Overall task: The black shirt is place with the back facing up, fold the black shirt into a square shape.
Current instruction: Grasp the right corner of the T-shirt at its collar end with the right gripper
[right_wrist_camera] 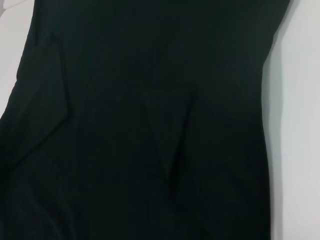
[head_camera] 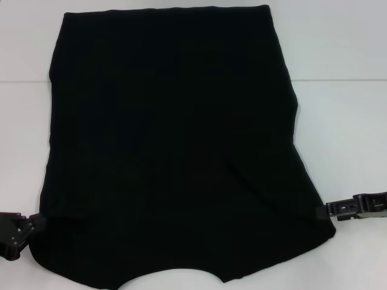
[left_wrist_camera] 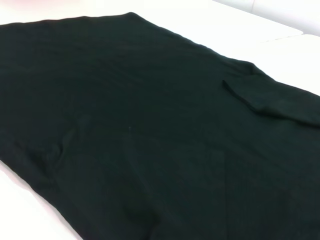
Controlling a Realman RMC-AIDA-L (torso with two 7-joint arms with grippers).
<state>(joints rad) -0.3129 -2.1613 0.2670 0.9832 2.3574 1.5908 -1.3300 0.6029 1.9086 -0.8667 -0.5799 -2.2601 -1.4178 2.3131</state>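
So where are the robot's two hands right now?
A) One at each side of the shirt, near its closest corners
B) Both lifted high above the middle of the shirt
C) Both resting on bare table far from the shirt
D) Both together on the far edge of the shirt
A: the left gripper and the right gripper each sit at a near side edge of the black shirt.

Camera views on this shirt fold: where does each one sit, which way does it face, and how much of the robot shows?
Head view: from the robot's head, looking forward and down at the large plain black fabric shirt on the white table; left gripper and right gripper at its near corners.
Left wrist view: low across the shirt; no robot parts.
Right wrist view: close over the shirt; no robot parts.
All three share shirt and table.
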